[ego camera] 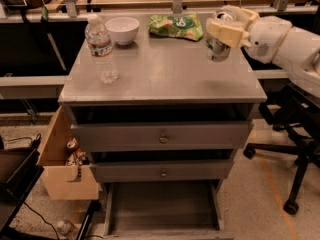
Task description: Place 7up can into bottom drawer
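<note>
My gripper (pixel 223 31) is shut on the 7up can (pixel 218 45), a white-silver can with green markings and a silver top. It holds the can lifted above the right rear part of the grey cabinet top (pixel 165 71). The cream fingers (pixel 226 34) cover the can's upper side. The bottom drawer (pixel 162 208) is pulled open below the two knobbed drawers; it is a wide shallow grey tray with nothing visible in it.
On the cabinet top stand a clear water bottle (pixel 101 49), a white bowl (pixel 122 30) and a green chip bag (pixel 176 26). A light wooden box (pixel 62 164) holding a reddish can stands on the floor at the cabinet's left. An office chair (pixel 295 154) stands at the right.
</note>
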Tool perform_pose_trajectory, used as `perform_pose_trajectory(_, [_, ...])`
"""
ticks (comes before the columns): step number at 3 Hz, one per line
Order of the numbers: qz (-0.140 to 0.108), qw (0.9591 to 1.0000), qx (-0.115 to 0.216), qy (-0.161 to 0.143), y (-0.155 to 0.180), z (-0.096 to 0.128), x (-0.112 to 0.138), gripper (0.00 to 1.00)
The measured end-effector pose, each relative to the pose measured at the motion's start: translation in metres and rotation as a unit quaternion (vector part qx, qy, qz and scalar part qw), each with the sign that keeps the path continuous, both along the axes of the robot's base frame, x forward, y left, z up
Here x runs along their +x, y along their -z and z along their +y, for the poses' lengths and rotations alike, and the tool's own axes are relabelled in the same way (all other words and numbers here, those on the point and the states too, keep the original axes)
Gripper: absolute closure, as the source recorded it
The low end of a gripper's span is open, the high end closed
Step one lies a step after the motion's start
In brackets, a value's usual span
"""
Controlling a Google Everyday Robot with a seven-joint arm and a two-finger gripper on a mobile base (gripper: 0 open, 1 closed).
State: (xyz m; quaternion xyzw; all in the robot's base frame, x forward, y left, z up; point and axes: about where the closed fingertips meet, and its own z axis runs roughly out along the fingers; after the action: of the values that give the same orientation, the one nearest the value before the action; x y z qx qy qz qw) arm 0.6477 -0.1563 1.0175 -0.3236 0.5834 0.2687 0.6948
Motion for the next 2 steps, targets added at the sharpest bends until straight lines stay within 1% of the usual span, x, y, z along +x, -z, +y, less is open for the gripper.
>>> perform_pose_trajectory(1, [-0.009,0.999,-0.001,-0.044,0.036,0.001,-0.055,1.0])
perform_pose_trajectory(2, [0.005,0.9927,-0.005,-0.12,0.081,0.003,-0.099,1.0])
